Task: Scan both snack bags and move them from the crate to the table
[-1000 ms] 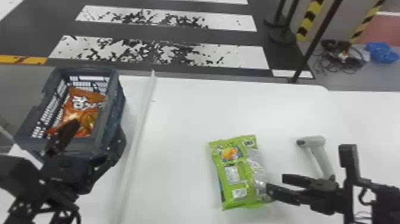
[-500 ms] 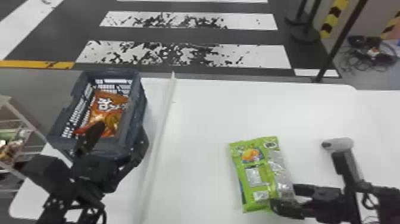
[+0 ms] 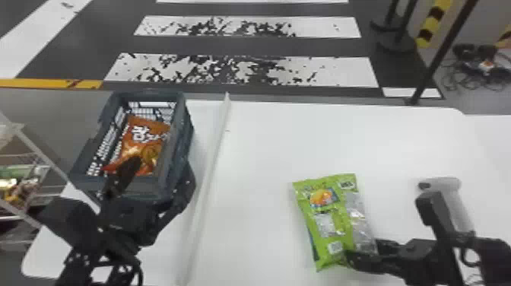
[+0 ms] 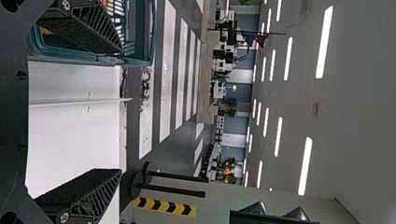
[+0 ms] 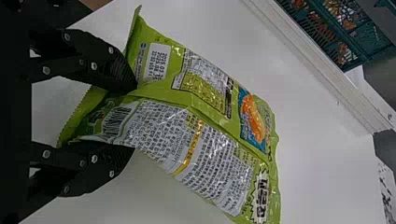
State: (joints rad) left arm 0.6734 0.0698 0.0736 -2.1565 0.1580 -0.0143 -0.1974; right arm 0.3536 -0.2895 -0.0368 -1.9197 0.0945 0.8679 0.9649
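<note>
Right gripper [image 3: 361,252], part closed, pinches the near end of the green bag [image 3: 334,222] — left gripper [image 3: 160,167] gapes wide by the crate [image 3: 178,137]

Orange snack bag [image 3: 146,133], left of the head view: lower part is partly hidden behind the left gripper [image 3: 160,166]. Scanner [image 3: 443,184], lower right: handle runs behind the right arm [image 3: 435,215]. Green snack bag [image 5: 219,126]: lower edge of the right wrist view crops it. Crate [image 4: 93,60]: cropped, upper left of the left wrist view. Shelf goods [image 3: 15,190], left edge of the head view: blurred.

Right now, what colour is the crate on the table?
The crate is dark grey-blue, best seen in the head view.
</note>
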